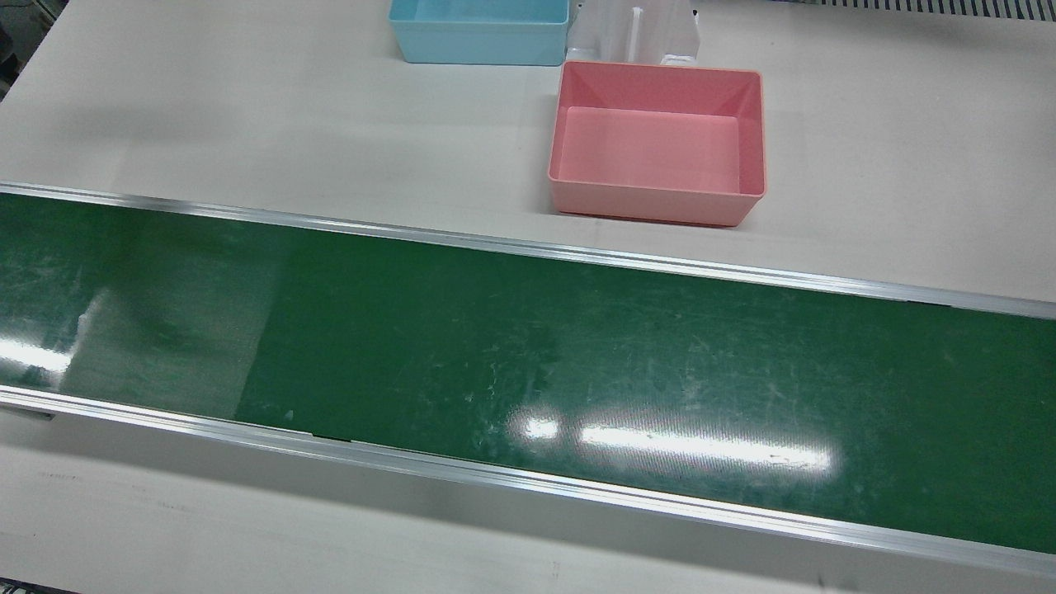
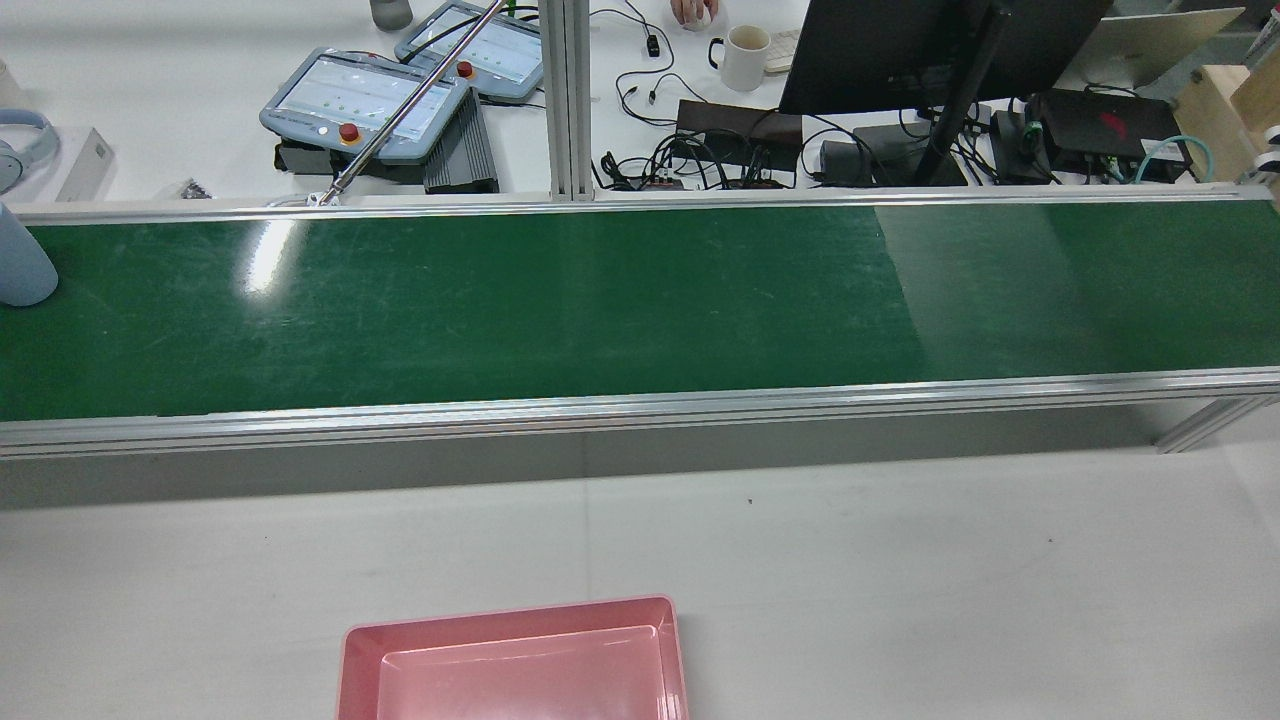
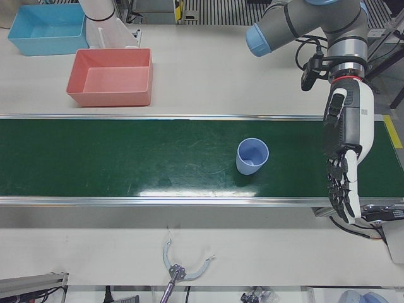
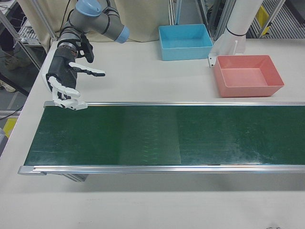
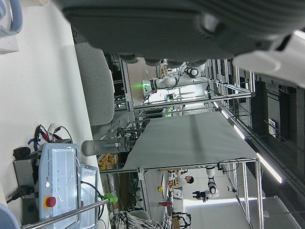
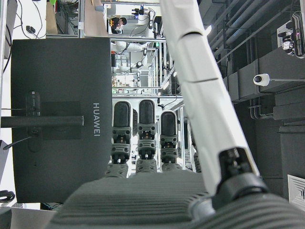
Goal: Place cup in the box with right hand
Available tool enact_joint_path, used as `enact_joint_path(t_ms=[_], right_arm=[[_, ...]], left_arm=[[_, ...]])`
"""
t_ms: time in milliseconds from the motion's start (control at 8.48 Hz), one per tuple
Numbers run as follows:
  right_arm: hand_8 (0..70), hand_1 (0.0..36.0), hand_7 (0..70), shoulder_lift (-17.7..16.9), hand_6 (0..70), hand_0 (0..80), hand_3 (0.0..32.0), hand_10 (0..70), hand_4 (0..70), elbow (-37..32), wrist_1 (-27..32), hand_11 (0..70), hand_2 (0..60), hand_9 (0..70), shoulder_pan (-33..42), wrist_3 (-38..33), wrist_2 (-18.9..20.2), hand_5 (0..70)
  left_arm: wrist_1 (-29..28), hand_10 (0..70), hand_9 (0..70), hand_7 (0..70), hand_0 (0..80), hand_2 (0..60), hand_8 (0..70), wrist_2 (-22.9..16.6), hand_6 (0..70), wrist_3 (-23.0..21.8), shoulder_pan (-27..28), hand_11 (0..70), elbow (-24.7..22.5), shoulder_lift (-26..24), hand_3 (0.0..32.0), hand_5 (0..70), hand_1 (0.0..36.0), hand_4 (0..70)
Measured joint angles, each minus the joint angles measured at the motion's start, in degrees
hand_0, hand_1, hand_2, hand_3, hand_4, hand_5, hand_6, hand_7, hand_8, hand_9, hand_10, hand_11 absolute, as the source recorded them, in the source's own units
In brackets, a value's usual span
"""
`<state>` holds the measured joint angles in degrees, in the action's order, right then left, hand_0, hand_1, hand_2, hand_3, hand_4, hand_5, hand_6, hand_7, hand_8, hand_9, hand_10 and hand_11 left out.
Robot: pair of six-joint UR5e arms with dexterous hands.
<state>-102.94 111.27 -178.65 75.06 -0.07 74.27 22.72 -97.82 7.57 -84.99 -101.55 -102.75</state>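
Observation:
A light blue cup (image 3: pixel 252 156) stands upright on the green conveyor belt (image 3: pixel 126 158); the rear view catches only its side at the far left edge, cup (image 2: pixel 22 255). My left hand (image 3: pixel 344 158) hangs open to the right of the cup, fingers stretched downward, apart from it. My right hand (image 4: pixel 66 86) is open with fingers spread, above the belt's far-left end in the right-front view, far from the cup. A pink box (image 1: pixel 657 140) sits empty on the white table behind the belt, with a blue box (image 1: pixel 480 29) further back.
A white arm pedestal (image 1: pixel 635 33) stands behind the pink box. Beyond the belt in the rear view are teach pendants (image 2: pixel 365 105), a monitor (image 2: pixel 900 50), cables and a mug (image 2: pixel 745 55). A metal stand with curved legs stands on the near table strip.

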Motion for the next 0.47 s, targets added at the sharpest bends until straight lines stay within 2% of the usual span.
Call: enact_joint_path(t_ms=[472], right_arm=[[28.6,33.7,45.6,0.0,13.8,80.0,0.0,23.9,13.0,0.0,0.1,37.9,0.0,35.2,0.0,0.0,0.0,16.3]], left_arm=[[0.0,0.0,0.0,0.0,0.0,0.0,0.0,0.0,0.0,0.0,0.0,0.0,0.0,0.0,0.0,0.0,0.0,0.0]])
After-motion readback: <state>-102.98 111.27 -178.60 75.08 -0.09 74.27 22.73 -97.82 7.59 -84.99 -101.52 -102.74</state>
